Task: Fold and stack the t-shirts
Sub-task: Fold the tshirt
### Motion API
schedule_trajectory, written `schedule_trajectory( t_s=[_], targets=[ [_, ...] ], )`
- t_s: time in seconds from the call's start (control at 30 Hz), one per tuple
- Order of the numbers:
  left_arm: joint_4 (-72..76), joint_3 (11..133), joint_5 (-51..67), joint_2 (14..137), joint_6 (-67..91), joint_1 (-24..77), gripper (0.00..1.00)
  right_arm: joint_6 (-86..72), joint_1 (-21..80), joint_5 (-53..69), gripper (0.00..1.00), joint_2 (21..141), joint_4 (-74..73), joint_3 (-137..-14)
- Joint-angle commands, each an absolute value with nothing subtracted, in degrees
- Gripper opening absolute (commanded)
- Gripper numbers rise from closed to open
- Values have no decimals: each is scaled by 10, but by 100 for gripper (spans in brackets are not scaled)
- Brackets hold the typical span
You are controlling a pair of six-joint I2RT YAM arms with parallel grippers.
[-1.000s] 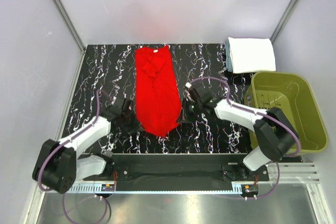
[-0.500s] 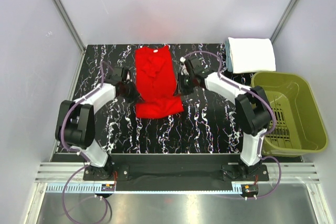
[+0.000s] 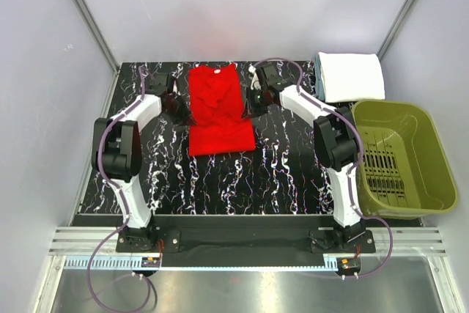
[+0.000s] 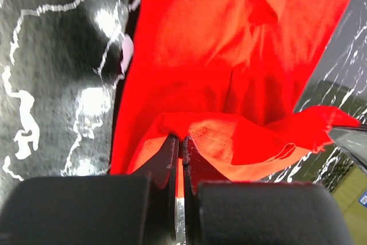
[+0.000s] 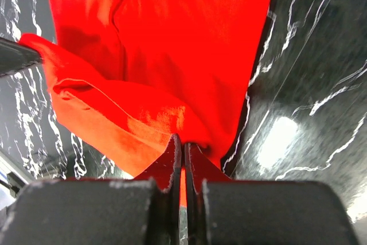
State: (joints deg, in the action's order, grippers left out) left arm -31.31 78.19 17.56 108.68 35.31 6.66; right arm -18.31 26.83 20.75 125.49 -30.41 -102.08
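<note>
The red t-shirt (image 3: 218,111) lies in the upper middle of the overhead frame. Its long axis runs from top to bottom, with the collar end at the top. Its lower end is doubled over, so the fold makes a straight red edge at the bottom and a second layer lies over the first.

The two corners of that upper layer are each caught in a claw. The left claw (image 3: 178,108) sits at the shirt's left edge and the right claw (image 3: 253,100) at its right edge, almost level with each other across the cloth. In the wrist views, both the left claw (image 4: 179,142) and the right claw (image 5: 182,142) are pinched fully together, with a thin fold of red fabric in the tips.

The uncovered part of the shirt, collar included, lies toward the top of the frame from both claws, along the long axis. Judged from that, the coming move runs up the frame, and the two sides must travel evenly or the carried edge will skew.

A folded white t-shirt (image 3: 352,76) rests in the upper right corner of the black marbled tabletop (image 3: 293,174), nearer the right arm. The olive basket (image 3: 388,105) sits just below it.
</note>
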Motion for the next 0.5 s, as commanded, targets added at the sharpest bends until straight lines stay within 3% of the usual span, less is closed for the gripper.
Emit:
schedule_trajectory(
  t_s=[0.0, 0.47],
  targets=[
    [-321, 831, 170, 1100, 338, 58, 0, -161, 255, 221, 0, 1270, -327, -1083],
    [-319, 901, 169, 1161, 351, 37, 0, -149, 244, 244, 1, 1345, -297, -1172]
  ],
)
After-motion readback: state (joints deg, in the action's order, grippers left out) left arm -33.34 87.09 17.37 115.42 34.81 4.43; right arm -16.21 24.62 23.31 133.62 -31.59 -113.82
